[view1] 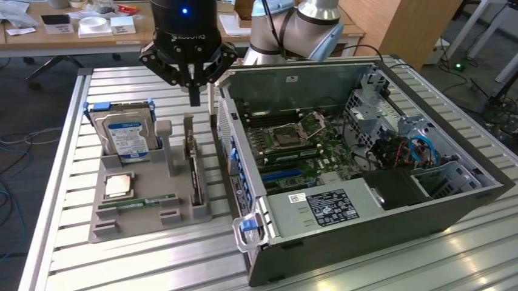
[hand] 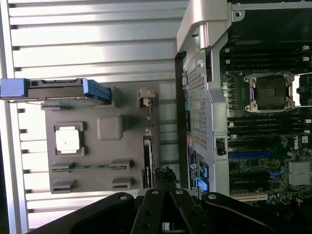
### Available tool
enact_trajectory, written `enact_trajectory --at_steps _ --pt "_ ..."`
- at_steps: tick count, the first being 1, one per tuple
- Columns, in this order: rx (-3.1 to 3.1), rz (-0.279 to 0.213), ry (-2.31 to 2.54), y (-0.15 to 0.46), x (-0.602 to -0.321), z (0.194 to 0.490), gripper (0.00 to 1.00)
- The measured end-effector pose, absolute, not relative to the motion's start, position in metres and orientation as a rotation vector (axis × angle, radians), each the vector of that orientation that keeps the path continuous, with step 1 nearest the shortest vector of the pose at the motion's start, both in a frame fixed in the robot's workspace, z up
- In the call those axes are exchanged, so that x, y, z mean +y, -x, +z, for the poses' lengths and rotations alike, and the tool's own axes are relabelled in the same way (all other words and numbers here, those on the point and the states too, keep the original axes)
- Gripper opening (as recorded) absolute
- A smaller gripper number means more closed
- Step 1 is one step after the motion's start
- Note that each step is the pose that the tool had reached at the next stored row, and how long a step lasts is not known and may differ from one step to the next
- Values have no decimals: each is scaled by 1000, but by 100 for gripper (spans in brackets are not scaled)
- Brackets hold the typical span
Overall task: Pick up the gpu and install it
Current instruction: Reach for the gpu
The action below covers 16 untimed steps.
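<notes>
Found the gripper [view1: 193, 96] shut, fingers pressed together with nothing between them, poised well above the gpu [view1: 194, 167] and apart from it. Saw the gpu standing on its long edge in a slot of the grey parts holder [view1: 154, 225], on the side of the holder nearest the open computer case [view1: 364, 233], to the exterior view's left of that case. Noted the hard drive [view1: 124, 130] upright at the holder's far left corner, the processor [view1: 118, 185] lying flat nearer, and the memory stick [view1: 147, 202] nearer again. Judged the card light and stiff but fragile, being a thin board with exposed circuitry. Reckoned the upper edge the safest hold, pinched across its thickness about midway along, clear of the connector edge down in the slot.
</notes>
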<state>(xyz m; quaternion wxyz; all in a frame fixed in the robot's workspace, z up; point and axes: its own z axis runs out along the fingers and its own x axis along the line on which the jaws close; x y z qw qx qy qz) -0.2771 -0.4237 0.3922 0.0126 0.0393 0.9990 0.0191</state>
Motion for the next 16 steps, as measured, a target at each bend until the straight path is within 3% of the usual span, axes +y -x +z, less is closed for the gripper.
enact_trajectory --at_steps 16 --pt "3113 43 -122 283 -434 392 11"
